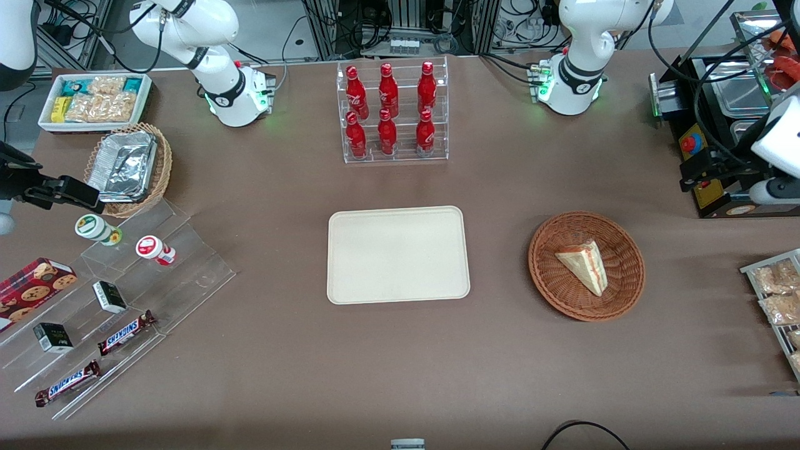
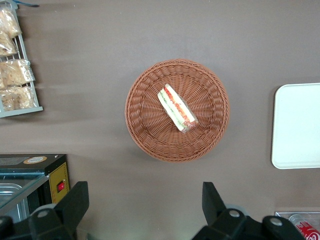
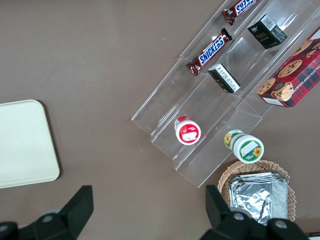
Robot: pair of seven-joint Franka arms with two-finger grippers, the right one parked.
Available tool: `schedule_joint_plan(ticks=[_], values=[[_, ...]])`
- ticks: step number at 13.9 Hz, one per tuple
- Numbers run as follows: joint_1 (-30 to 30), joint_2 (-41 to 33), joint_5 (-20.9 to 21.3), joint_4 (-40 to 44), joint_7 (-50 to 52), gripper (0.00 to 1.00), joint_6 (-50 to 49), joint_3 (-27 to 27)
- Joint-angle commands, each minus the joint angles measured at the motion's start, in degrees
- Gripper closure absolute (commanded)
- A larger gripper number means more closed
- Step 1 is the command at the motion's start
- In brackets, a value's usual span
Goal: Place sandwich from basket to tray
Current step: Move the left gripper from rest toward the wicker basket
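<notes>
A wrapped sandwich (image 1: 583, 265) lies in the wicker basket (image 1: 553, 281) beside the bare tray (image 1: 397, 255); the gripper (image 2: 145, 200) hovers behind and to the right of the basket, fingers (image 2: 75, 202) apart.

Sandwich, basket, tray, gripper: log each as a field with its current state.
sandwich: triangular white-bread wedge lying in the basket, not held
basket: round reddish-brown wicker bowl, beside the tray toward the working arm's end
tray: flat cream-white rectangular tray, nothing on it
gripper: left gripper open, high above the table near the basket

Pincer (image 2: 145, 202) body cut off
</notes>
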State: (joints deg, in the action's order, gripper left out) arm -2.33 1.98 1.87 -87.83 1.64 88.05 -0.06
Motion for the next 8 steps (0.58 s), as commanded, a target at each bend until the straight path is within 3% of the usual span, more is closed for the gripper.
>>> schedule_joint_plan(ticks=[1, 8], values=[[-0.57, 1.36, -0.82, -2.76, 0.64, 0.00, 3.69, 0.59], [-0.66, 1.10, -0.64, -24.12, 22.15, 0.00, 29.87, -0.46]])
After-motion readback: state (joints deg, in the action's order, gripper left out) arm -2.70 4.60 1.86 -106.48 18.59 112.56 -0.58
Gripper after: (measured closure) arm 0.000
